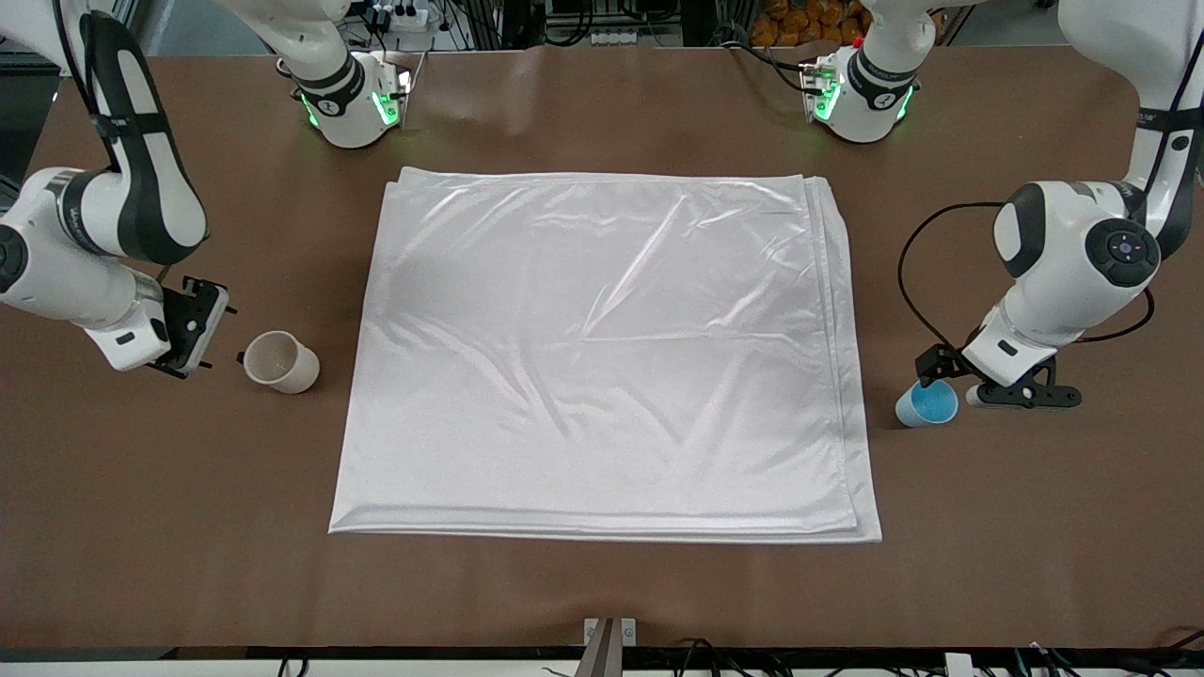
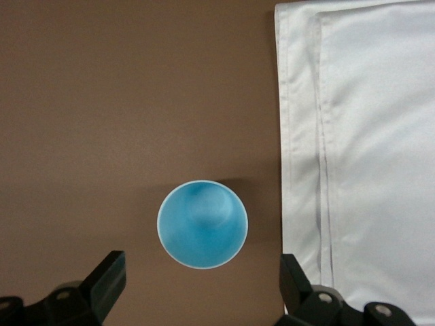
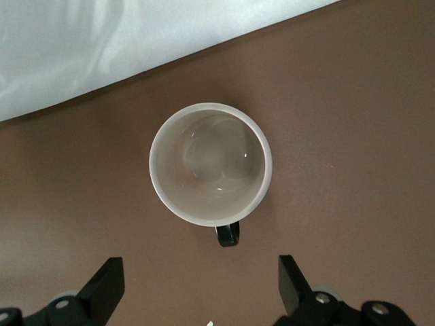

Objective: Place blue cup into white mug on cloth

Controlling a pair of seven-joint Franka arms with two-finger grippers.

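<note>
While both cups stand on the bare counter (image 1: 602, 592), nothing is on the cloth (image 1: 602, 357) yet. Cloth: shiny white, folded in layers, lightly wrinkled, lying mid-counter between the two cups.

Blue cup (image 1: 926, 404): upright, mouth up, on the counter just off the cloth's edge toward the left arm's end. Looks thin-walled, light, smooth and tapered, so likely slippery and easy to tip. Judgement: pinch it across the rim or upper wall, gently.

White mug (image 1: 280, 361): upright near the cloth's edge at the right arm's end, small black handle (image 3: 229, 234) turned away from the cloth. Looks rigid and heavier, probably breakable. Judgement: grip over the rim wall, clear of the handle.

Left hand (image 2: 202, 288): spread wide, holding nothing, well above the counter near the blue cup, which sits ahead of the fingertips (image 2: 109, 272), not yet between them.

Right hand (image 3: 197, 285): spread wide, empty, well above the counter near the mug, handle toward it, not touching.
</note>
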